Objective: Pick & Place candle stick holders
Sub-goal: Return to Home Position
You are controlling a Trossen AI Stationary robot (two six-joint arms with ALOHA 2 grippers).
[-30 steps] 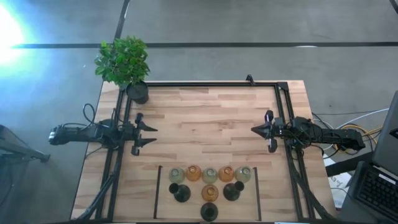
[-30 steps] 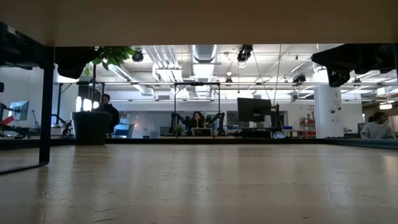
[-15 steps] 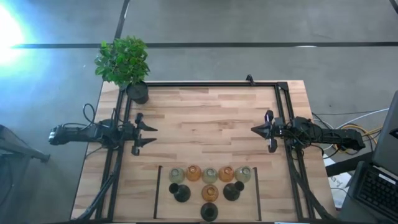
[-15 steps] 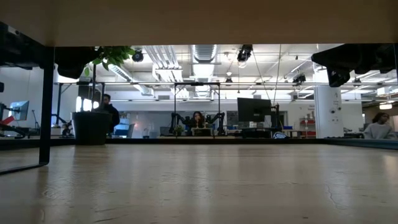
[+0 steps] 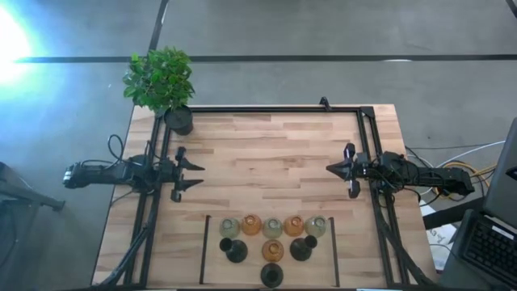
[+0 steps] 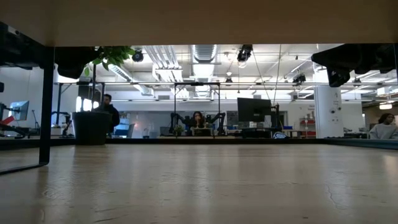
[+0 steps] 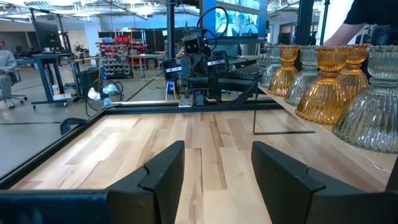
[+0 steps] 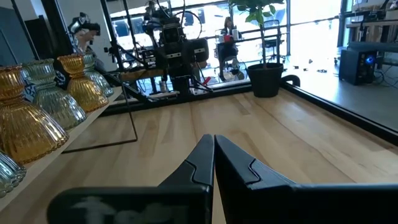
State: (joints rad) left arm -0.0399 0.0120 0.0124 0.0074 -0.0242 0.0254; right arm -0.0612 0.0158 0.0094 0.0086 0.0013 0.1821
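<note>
- Left gripper (image 5: 199, 176): at the left edge of the table (image 5: 275, 137), jaws part open, nothing between them.
- Right gripper (image 5: 331, 169): at the right edge, facing the left one across bare wood; jaws pressed together, empty.
- Candle stick holders (image 5: 272, 250): nine counted, all grouped on the shelf (image 5: 203, 242), off to one side of both sets of jaws and well apart from either; none ahead of or between any jaws.
- Arrangement: row of five, pale glass holders (image 5: 229, 227) alternating with amber glass holders (image 5: 251, 225); then two black holders (image 5: 235, 251) flanking another amber one; one dark round holder (image 5: 271, 275) outermost.
- Potted plant (image 5: 179, 121): near the left jaws, on the side opposite the shelf; no part of the job.
- Progress, as a judgement: placing apparently finished, no holder loose on the table; only parking of the arms left, and that seemingly near done.
</note>
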